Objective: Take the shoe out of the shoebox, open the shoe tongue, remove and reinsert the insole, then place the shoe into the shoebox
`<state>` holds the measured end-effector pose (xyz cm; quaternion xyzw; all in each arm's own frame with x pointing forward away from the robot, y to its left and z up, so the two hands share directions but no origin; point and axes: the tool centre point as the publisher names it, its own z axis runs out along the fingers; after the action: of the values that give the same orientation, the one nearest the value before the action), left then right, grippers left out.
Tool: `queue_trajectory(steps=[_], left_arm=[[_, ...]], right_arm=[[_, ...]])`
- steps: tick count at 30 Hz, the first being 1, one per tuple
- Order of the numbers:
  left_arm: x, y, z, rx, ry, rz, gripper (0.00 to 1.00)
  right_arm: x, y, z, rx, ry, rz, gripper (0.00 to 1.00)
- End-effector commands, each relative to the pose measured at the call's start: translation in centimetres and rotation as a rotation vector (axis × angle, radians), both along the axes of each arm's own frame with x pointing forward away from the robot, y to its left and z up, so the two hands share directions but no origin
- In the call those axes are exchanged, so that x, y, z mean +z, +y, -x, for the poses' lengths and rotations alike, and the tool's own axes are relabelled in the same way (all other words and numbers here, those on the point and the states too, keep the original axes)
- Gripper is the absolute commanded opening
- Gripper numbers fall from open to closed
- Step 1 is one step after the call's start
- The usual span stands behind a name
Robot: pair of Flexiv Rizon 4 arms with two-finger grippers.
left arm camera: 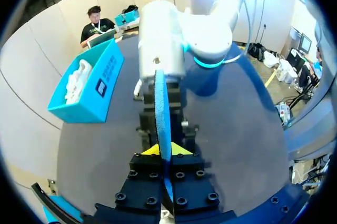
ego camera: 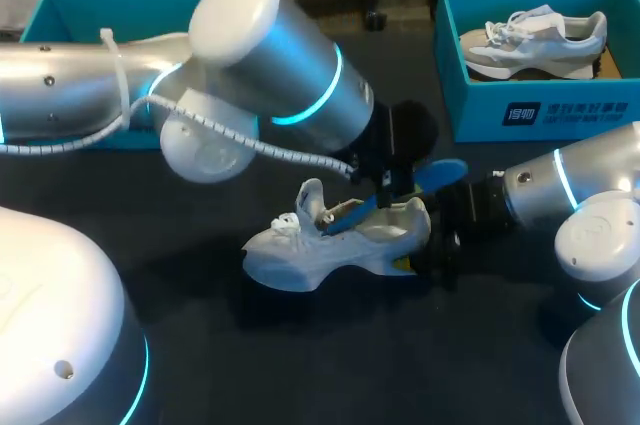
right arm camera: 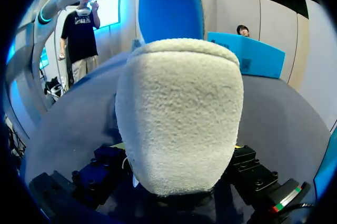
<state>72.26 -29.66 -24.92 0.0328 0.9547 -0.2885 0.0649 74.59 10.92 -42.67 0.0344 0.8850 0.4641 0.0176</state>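
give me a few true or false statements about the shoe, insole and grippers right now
1. The left gripper is shut on the blue insole. True.
2. The white shoe sits inside a shoebox. False: it lies on the table.
3. The right gripper is at the white shoe's heel. True.
4. The shoebox is empty. False: a second shoe lies in it.

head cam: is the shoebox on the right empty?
No, a light shoe lies on its side inside the teal shoebox.
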Motion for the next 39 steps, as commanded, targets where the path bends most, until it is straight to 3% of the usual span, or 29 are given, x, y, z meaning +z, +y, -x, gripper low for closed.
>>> queue_trajectory(steps=[1,13,21,25,39], left_arm=[[2.9,0.0,0.3,-0.014,0.004,0.015,0.00],[10.0,-0.9,2.5,-0.041,-0.013,0.235,0.00],[13.3,-0.6,3.1,-0.050,0.005,0.392,0.00],[14.4,-0.5,3.5,-0.072,0.022,0.436,0.00],[14.4,-0.5,3.5,-0.072,0.022,0.436,0.00]], right_arm=[[-0.5,0.3,-0.1,-0.002,-0.001,0.005,0.00],[-0.5,0.3,-0.1,-0.002,-0.001,0.005,0.00],[-0.5,0.3,-0.1,-0.002,-0.001,0.005,0.00],[-0.5,0.3,-0.1,-0.002,-0.001,0.005,0.00],[-0.5,0.3,-0.1,-0.002,-0.001,0.005,0.00]])
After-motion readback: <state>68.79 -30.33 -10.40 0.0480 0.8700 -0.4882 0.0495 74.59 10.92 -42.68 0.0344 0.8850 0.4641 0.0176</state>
